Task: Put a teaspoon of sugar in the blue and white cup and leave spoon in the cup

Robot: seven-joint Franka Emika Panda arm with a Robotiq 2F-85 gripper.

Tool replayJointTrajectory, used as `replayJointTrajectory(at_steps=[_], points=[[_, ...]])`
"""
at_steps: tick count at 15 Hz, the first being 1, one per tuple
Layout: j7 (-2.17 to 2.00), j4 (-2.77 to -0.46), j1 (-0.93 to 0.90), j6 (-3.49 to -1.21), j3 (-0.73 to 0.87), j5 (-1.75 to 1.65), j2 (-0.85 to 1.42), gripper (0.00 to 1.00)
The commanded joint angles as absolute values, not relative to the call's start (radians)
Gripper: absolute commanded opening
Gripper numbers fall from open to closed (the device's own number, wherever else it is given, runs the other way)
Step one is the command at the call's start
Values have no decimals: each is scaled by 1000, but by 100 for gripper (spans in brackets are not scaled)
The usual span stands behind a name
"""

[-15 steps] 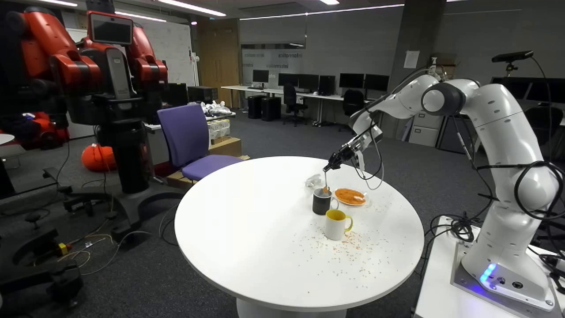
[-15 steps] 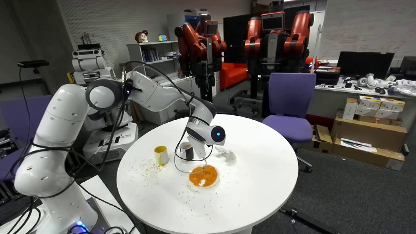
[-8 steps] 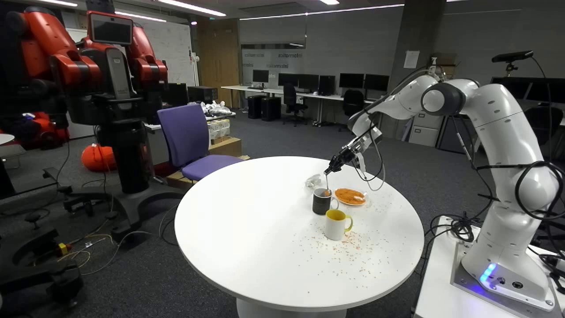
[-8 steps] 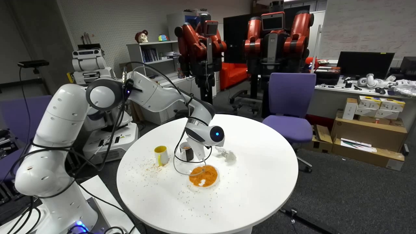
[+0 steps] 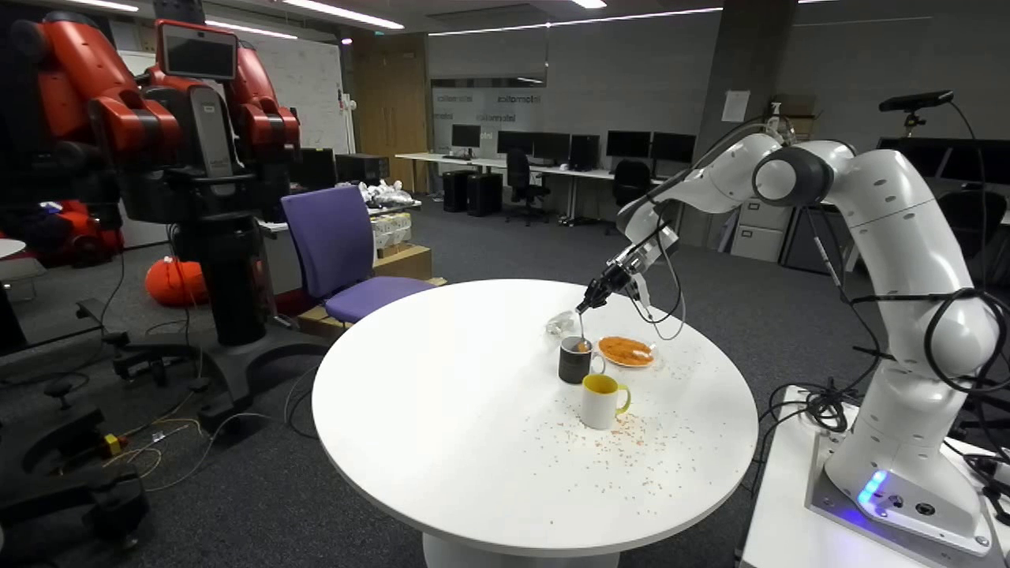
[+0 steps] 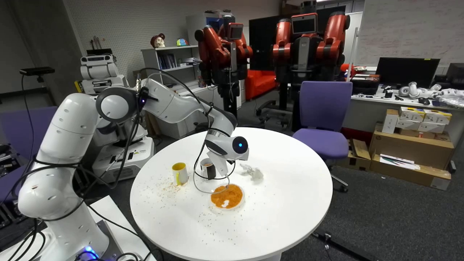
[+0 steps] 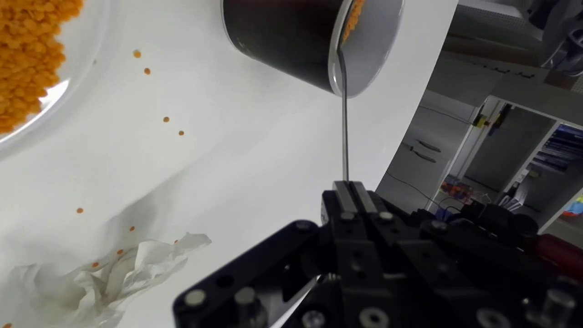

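My gripper is shut on the end of the handle of a thin metal spoon. The spoon slants over the rim of a dark mug with a pale inside, its bowl within the mug's mouth. Orange grains show at the bowl; whether any have dropped into the mug cannot be told. In an exterior view the gripper is above the upright mug. The blue and white cup is the dark mug, and the orange grains stand for the sugar.
A clear dish of orange grains lies beside the dark mug. A white mug with yellow inside stands close by. Crumpled paper is on the round white table, along with scattered grains. A purple chair stands past the edge.
My gripper has shifted slightly and sunk a little, and the spoon's bowl sits a bit lower in the dark mug's mouth. Mugs and dish have stayed in place.
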State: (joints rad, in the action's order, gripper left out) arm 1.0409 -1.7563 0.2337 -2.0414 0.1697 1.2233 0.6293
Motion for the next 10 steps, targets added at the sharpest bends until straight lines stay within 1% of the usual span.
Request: replayJointTrajectory(at_steps=[1, 10], points=[[1018, -1795, 211, -2106, 157, 1178, 549, 1], [1067, -1817, 189, -2216, 119, 1098, 475, 1]])
